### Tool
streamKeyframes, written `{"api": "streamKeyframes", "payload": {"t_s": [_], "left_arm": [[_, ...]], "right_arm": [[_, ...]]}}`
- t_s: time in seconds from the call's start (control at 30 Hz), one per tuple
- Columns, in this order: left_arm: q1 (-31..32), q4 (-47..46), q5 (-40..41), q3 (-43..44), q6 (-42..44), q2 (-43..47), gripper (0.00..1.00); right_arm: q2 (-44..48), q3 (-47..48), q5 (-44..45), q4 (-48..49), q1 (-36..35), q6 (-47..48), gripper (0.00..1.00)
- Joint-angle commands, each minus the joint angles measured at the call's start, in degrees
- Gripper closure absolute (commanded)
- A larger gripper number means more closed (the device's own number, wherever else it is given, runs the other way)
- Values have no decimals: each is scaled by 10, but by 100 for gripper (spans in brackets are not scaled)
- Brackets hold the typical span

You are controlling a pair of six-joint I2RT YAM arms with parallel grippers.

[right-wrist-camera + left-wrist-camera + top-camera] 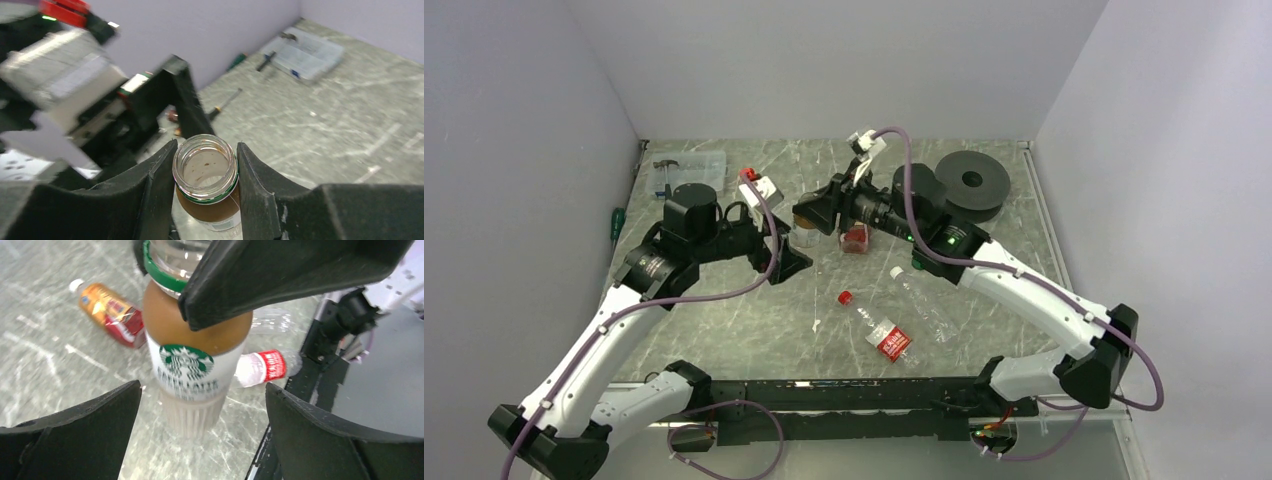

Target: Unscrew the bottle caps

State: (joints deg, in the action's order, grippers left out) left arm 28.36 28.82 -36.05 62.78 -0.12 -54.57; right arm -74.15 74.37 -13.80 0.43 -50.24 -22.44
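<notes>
An amber latte bottle [192,372] is held upright in the air near the table's middle [804,236]. Its mouth [205,162] is open and capless, with only a green ring on the neck. My right gripper [207,145] is shut on that neck from the side. My left gripper [202,387] is open, its fingers wide apart on either side of the bottle's base without touching it [792,262]. A red-labelled bottle [882,333] with a red cap [845,297] lies in front. A plain bottle [927,300] with a white cap [896,271] lies beside it. A short orange-red bottle [107,307] lies behind. The green cap is out of view.
A large black spool [972,182] sits at the back right. A clear plastic box with tools [689,170] is at the back left, and a green-handled screwdriver [616,222] lies by the left wall. The walls enclose the table on three sides.
</notes>
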Motion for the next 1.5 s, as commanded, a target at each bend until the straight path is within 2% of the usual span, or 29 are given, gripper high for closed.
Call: {"api": "streamKeyframes", "payload": {"t_s": [0.0, 0.1, 0.17, 0.33, 0.6, 0.7, 0.83, 0.97, 1.17, 1.23, 1.27, 1.37, 1.47], "left_arm": [[-1, 50, 143, 42, -15, 27, 1], [-1, 83, 224, 61, -21, 42, 1], [-1, 101, 243, 65, -27, 55, 1], [-1, 133, 225, 71, -46, 78, 1], [-1, 168, 170, 99, -39, 88, 1], [-1, 173, 177, 103, -39, 93, 0], [-1, 186, 178, 106, -34, 97, 1], [-1, 187, 178, 104, -34, 100, 1], [-1, 175, 178, 96, -35, 99, 1], [-1, 171, 176, 94, -37, 98, 0], [-1, 169, 178, 93, -39, 98, 1], [-1, 163, 187, 90, -40, 98, 1], [-1, 160, 187, 85, -38, 98, 0]], "right_arm": [[-27, 37, 99, -39, 0, 69, 84], [-64, 41, 134, -30, 0, 95, 86], [-98, 39, 162, -9, 0, 113, 87], [-186, 38, 212, 105, 0, 145, 88], [-339, 98, 271, 227, 8, 149, 88], [-398, 139, 297, 251, 9, 144, 90], [-457, 196, 335, 275, 9, 146, 86], [-512, 240, 345, 261, 12, 135, 86], [-524, 228, 342, 249, 13, 112, 85], [-520, 216, 345, 248, 13, 109, 80], [-516, 207, 346, 252, 13, 107, 74], [-508, 188, 344, 254, 13, 104, 49], [-505, 184, 341, 249, 14, 99, 30]]}}
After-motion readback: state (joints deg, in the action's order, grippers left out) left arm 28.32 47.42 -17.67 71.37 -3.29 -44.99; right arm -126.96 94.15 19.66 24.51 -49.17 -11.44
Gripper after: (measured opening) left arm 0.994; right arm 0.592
